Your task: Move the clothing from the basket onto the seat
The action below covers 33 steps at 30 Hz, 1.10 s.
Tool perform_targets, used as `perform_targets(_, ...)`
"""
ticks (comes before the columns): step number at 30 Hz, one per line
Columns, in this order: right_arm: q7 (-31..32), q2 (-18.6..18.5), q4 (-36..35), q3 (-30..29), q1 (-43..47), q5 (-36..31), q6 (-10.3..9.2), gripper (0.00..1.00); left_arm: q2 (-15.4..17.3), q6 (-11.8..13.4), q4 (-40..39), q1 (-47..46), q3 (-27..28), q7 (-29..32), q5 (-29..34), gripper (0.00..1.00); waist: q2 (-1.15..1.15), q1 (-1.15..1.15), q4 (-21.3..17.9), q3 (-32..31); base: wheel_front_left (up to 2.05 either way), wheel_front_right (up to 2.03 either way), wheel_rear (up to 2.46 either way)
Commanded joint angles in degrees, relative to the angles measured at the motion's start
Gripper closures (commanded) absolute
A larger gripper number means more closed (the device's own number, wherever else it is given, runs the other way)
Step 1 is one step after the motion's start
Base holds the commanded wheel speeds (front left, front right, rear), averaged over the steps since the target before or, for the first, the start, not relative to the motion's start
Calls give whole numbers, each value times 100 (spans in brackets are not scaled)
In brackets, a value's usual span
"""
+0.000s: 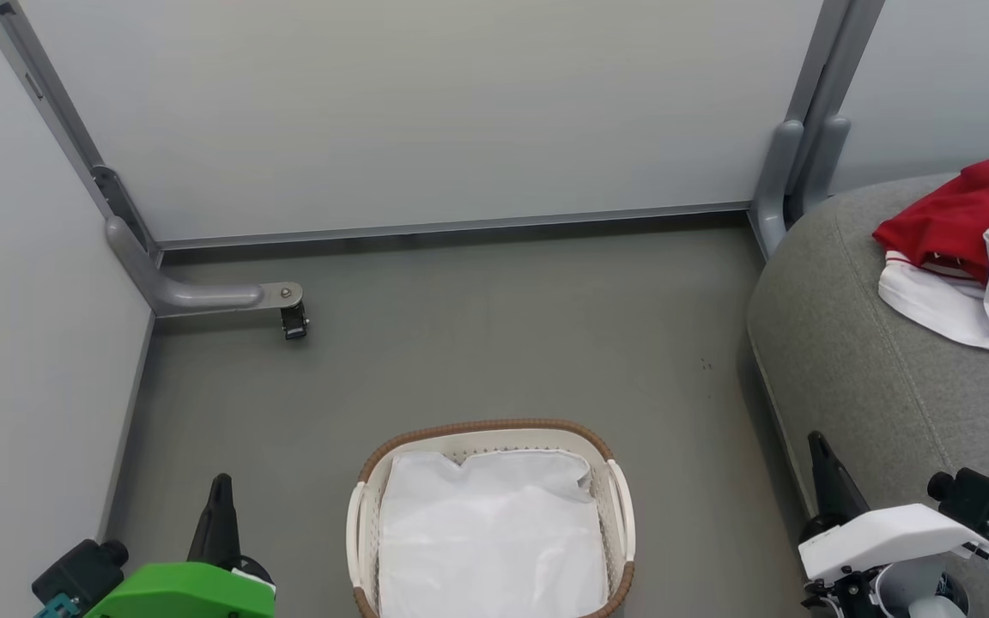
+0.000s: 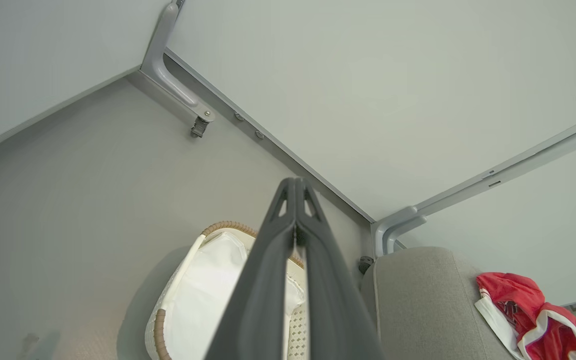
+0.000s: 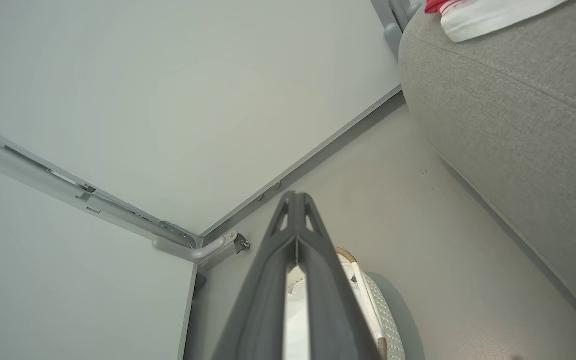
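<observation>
The cream basket (image 1: 361, 524) with a brown woven rim stands on the floor at the bottom centre, holding just its white cloth liner. Red and white clothing (image 1: 971, 249) lies bunched on the grey seat (image 1: 855, 360) at the right. My left gripper (image 1: 221, 489) is shut at the lower left, left of the basket, with nothing in it. My right gripper (image 1: 818, 448) is shut at the lower right, over the left edge of the seat, also holding nothing. The left wrist view shows the shut left gripper (image 2: 295, 182), the basket (image 2: 165, 320), seat (image 2: 418, 300) and clothing (image 2: 523, 305). In the right wrist view, the shut right gripper (image 3: 295, 197) points over the basket (image 3: 383, 310).
Pale partition walls (image 1: 426, 112) close off the back and left, with grey metal feet (image 1: 203, 296) on the floor at the corners. Grey floor (image 1: 494, 343) lies between the basket and the back wall.
</observation>
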Motion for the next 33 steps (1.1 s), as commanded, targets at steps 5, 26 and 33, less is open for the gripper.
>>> perform_targets(5, 124, -32, -115, -86, -149, 486, -1, 100, -22, -54, -110, -215, 125, 117, -443, 100, 0, 0, -8, 5, 0, 0, 0)
perform_targets(26, 496, -42, -199, -270, -214, 1841, -2, 100, -55, -138, -154, -379, 406, 494, -1637, 100, 0, 0, -41, 24, 0, 0, 0)
perform_targets(33, 608, -45, -222, -324, -240, 2241, -3, 100, -64, -171, -168, -438, 483, 605, -1991, 100, 0, 0, -52, 31, 0, 0, 0)
